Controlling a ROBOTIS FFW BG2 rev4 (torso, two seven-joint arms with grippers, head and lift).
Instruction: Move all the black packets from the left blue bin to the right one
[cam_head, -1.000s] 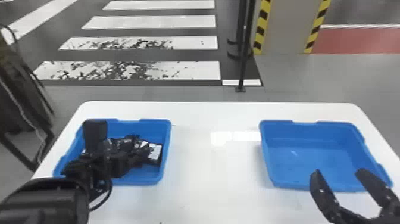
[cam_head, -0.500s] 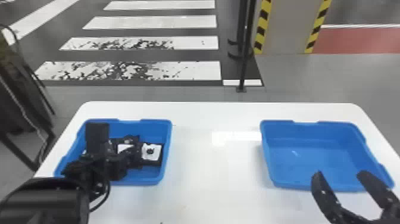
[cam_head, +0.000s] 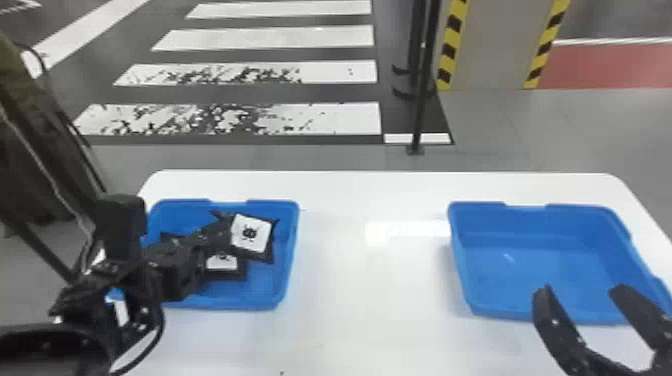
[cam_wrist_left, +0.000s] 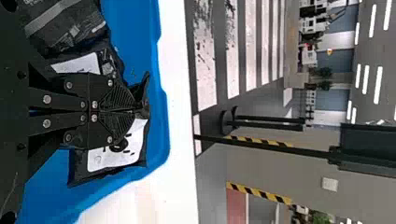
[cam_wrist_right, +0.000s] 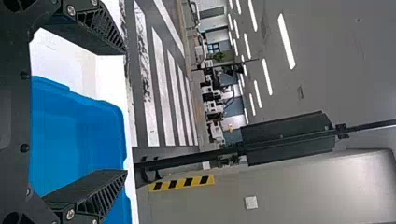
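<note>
My left bin (cam_head: 292, 250) is plain blue; the right bin (cam_head: 525, 250), to its right, is the same blue. Black packet (cam_head: 250, 232) at the left bin: white label, black figure on it. Second black packet (cam_head: 222, 262) there, also white-labelled with a black mark. Dark packet (cam_wrist_left: 51, 18) there carries a grey band. My left gripper (cam_head: 225, 230), at the left bin, is black; my right gripper (cam_head: 582, 290), right of it, black too. Table (cam_head: 350, 325) under the left bin: white. Beyond the left bin: white crosswalk stripes (cam_head: 300, 37) on dark grey, nearer ones flecked black; yellow-and-black hazard stripes (cam_head: 450, 45); red floor patch (cam_head: 610, 65).
</note>
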